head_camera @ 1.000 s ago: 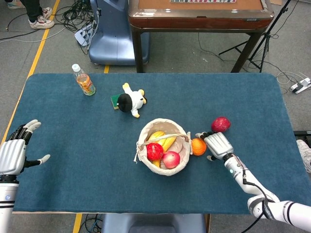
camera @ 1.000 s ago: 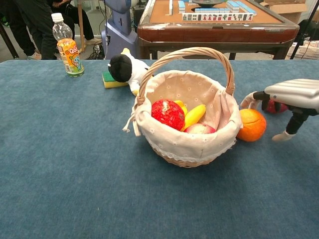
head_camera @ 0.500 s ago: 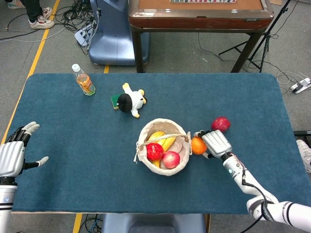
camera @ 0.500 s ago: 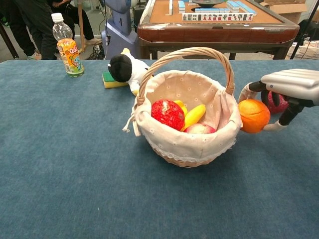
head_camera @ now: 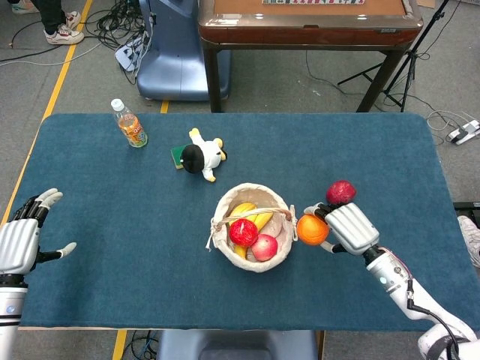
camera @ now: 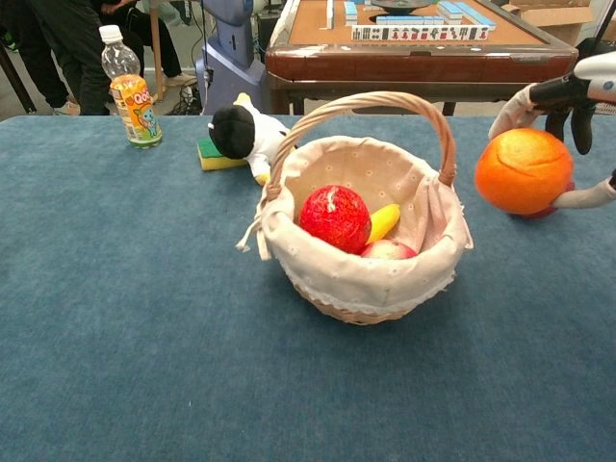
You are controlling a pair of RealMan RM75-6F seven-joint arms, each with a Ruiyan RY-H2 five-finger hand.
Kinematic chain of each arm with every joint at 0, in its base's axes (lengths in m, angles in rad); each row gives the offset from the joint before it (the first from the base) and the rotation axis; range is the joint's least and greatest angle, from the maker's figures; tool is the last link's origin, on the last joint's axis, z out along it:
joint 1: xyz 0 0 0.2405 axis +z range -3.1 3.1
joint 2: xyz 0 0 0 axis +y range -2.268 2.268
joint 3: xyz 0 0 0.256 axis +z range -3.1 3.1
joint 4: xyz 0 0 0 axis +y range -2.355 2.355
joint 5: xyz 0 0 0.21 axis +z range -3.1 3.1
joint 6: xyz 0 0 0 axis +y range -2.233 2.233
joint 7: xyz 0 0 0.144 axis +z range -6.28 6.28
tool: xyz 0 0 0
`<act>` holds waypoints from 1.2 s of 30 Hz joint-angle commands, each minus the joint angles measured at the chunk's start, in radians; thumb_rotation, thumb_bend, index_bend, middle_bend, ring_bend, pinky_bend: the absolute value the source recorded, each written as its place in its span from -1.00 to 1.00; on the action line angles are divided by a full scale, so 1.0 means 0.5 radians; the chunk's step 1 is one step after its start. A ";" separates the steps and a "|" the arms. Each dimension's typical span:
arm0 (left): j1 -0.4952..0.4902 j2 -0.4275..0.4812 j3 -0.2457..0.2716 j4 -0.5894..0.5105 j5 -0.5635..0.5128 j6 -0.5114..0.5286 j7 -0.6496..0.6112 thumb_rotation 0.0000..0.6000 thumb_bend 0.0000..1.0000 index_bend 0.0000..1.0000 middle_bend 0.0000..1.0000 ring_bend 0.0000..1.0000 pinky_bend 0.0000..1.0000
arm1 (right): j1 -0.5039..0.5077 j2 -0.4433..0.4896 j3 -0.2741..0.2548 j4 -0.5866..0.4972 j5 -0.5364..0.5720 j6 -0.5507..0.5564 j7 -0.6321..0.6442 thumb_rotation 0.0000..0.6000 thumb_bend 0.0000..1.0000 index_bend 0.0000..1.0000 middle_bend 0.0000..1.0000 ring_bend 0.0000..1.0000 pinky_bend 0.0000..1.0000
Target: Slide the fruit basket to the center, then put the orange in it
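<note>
A wicker fruit basket (head_camera: 225, 249) (camera: 358, 289) with a cloth lining and a hoop handle stands near the middle of the blue table. Inside lie a red fruit (camera: 334, 218), a banana and a pink apple. My right hand (head_camera: 347, 229) (camera: 577, 96) holds the orange (head_camera: 312, 229) (camera: 525, 170) in the air, just right of the basket rim and level with the handle. My left hand (head_camera: 20, 238) hovers open at the table's left edge, far from the basket.
A red fruit (head_camera: 340, 192) lies on the table behind my right hand. A penguin plush (head_camera: 201, 157) (camera: 237, 132) on a green sponge sits behind the basket, and a drink bottle (head_camera: 130, 124) (camera: 129, 88) stands at the back left.
My right hand closed on the orange and raised it off the table beside the basket. The fruit in the basket has shifted. The left hand barely moved.
</note>
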 commanded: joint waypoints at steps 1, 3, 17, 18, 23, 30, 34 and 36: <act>0.003 0.000 -0.005 -0.002 0.000 0.004 0.001 1.00 -0.78 -0.62 -0.74 -0.78 -0.64 | 0.003 0.017 -0.006 -0.028 -0.025 -0.009 0.045 1.00 -0.31 -0.11 -0.10 -0.16 0.00; 0.006 0.001 -0.008 -0.003 -0.004 0.004 0.001 1.00 -0.78 -0.62 -0.74 -0.78 -0.64 | 0.007 0.021 -0.010 -0.046 -0.078 0.000 0.107 1.00 -0.31 -0.11 -0.10 -0.16 0.00; 0.031 0.010 -0.015 -0.010 0.020 0.020 -0.011 1.00 -0.78 -0.62 -0.74 -0.78 -0.64 | 0.088 -0.092 -0.015 -0.133 -0.229 -0.026 0.115 1.00 -0.31 -0.11 -0.12 -0.16 0.00; 0.034 0.012 -0.015 -0.009 0.022 0.022 -0.015 1.00 -0.78 -0.62 -0.74 -0.78 -0.64 | 0.092 -0.100 -0.013 -0.134 -0.224 -0.030 0.099 1.00 -0.31 -0.11 -0.14 -0.16 0.00; 0.043 0.017 -0.017 -0.005 0.029 0.026 -0.026 1.00 -0.78 -0.62 -0.74 -0.78 -0.64 | 0.112 -0.127 -0.016 -0.142 -0.205 -0.060 0.059 1.00 -0.31 -0.16 -0.27 -0.20 0.00; 0.046 0.027 -0.020 -0.012 0.029 0.015 -0.026 1.00 -0.78 -0.62 -0.74 -0.78 -0.64 | 0.137 -0.150 -0.021 -0.135 -0.195 -0.088 0.064 1.00 -0.31 -0.41 -0.43 -0.35 0.00; 0.046 0.027 -0.025 -0.019 0.029 0.013 -0.024 1.00 -0.78 -0.62 -0.74 -0.78 -0.64 | 0.149 -0.151 -0.024 -0.133 -0.199 -0.099 0.076 1.00 -0.31 -0.52 -0.49 -0.44 0.00; 0.045 0.028 -0.025 -0.020 0.026 0.009 -0.017 1.00 -0.78 -0.62 -0.74 -0.78 -0.64 | 0.152 -0.148 -0.027 -0.133 -0.201 -0.099 0.083 1.00 -0.31 -0.54 -0.51 -0.47 0.00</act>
